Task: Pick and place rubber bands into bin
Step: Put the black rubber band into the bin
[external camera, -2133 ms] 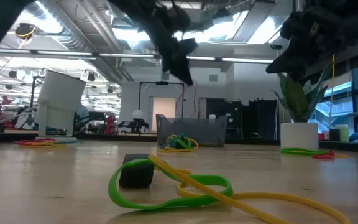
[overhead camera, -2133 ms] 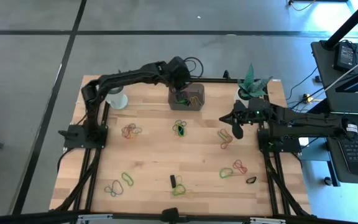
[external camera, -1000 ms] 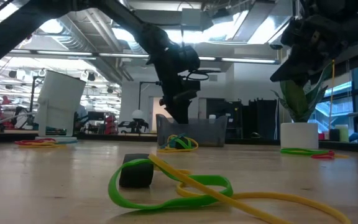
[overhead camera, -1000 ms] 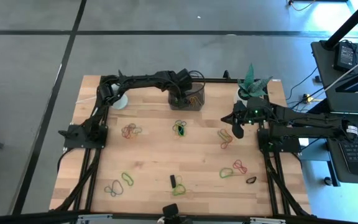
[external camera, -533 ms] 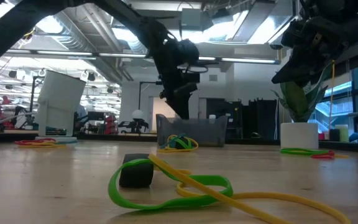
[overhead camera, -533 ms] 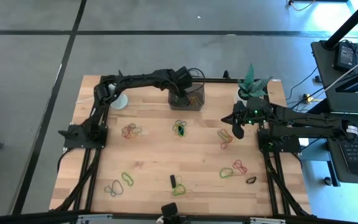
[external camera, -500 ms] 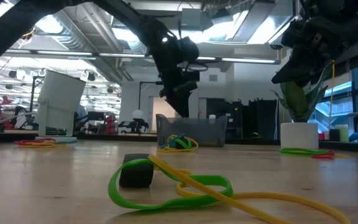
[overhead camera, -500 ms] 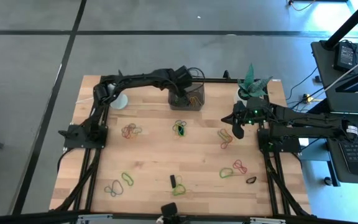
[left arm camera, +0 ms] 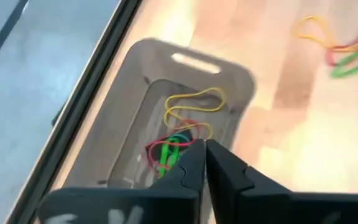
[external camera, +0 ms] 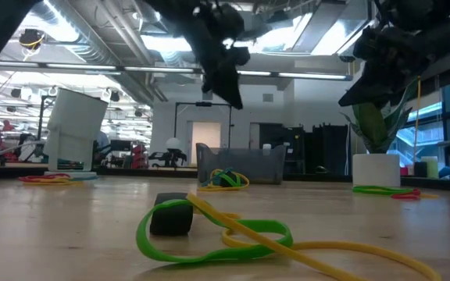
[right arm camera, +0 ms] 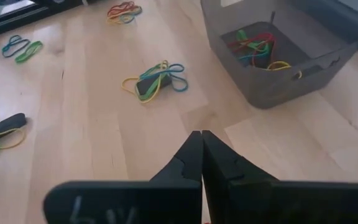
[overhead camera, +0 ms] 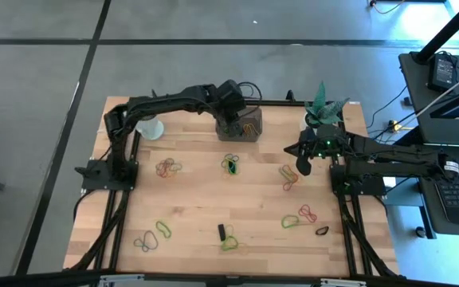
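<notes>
Since half a second ago my left gripper [overhead camera: 231,121] has lifted out of the bin [overhead camera: 244,125] at upper centre, fingers pressed together and empty. My right gripper [overhead camera: 303,165] waits at right, likewise pinched closed on nothing. Rubber bands [overhead camera: 229,164] lie scattered across the table [overhead camera: 190,199]; I judge a closed-finger descent could just push one aside rather than pick it up.

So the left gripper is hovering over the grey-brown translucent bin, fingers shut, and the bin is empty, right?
Not quite: the grey-brown translucent bin is not empty. The left wrist view shows yellow, red and green rubber bands lying inside it. The rest holds: the left gripper hovers over it, fingers shut.
</notes>
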